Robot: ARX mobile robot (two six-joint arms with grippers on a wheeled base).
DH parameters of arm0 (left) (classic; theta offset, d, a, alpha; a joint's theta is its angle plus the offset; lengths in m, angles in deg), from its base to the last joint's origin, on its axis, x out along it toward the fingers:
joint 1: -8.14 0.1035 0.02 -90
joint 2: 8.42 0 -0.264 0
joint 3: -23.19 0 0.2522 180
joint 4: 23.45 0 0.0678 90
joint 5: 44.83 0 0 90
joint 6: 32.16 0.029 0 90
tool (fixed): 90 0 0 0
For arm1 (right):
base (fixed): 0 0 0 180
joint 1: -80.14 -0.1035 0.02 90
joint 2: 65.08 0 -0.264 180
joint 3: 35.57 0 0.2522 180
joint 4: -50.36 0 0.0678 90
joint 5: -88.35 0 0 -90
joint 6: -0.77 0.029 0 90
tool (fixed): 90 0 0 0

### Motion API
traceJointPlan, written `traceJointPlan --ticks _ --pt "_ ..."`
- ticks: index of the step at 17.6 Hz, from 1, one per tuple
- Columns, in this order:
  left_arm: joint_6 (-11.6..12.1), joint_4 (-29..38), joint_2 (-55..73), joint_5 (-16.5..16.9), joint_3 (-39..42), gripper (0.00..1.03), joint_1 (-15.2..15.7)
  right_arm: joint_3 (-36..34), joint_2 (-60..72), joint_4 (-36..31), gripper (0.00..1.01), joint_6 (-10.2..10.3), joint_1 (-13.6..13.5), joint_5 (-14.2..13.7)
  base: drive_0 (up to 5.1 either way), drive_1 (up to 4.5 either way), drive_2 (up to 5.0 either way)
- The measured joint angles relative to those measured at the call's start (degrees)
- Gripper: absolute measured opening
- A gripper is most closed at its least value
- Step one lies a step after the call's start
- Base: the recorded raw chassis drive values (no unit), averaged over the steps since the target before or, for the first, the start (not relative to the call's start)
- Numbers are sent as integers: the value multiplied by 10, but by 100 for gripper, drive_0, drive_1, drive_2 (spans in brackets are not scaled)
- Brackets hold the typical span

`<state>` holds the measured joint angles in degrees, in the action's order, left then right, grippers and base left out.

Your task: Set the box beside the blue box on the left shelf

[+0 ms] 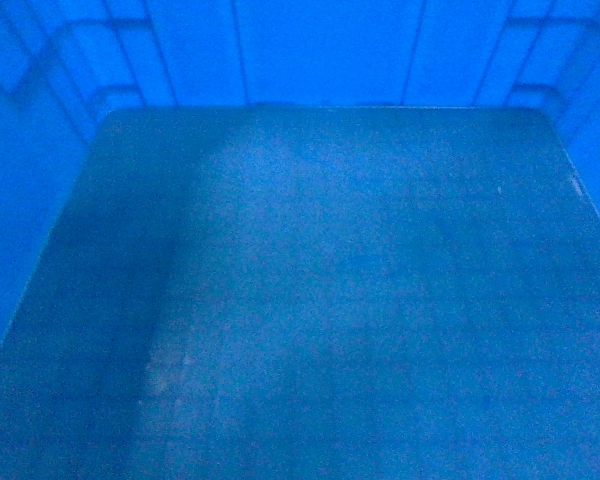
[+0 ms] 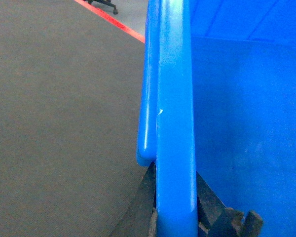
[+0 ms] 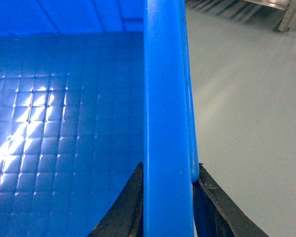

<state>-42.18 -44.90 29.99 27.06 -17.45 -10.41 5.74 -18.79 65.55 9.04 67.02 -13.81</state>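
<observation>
The box [image 1: 310,300] fills the head view, which shows only its dull blue floor and ribbed inner walls. In the left wrist view its thick rim [image 2: 175,98] runs up the frame. My left gripper [image 2: 175,197] is shut on that rim, one dark finger [image 2: 140,212] outside the wall and one inside. In the right wrist view my right gripper [image 3: 168,177] is shut on the opposite rim [image 3: 165,89], beside the glossy grid floor [image 3: 64,123]. The left shelf and the other blue box are out of view.
Grey floor [image 2: 59,123] lies left of the box, crossed by a red line [image 2: 113,22], with a wheeled chair base [image 2: 103,4] beyond it. Pale floor [image 3: 246,123] lies to the right, with metal frame legs [image 3: 286,15] at the far corner.
</observation>
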Motion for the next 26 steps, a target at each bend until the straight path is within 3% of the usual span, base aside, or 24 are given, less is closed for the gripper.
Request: traceJointPlan --ticks 26 --pt "0 0 0 0 0 9 0 0 0 0 21 -1 0 0 -152 -152 -152"
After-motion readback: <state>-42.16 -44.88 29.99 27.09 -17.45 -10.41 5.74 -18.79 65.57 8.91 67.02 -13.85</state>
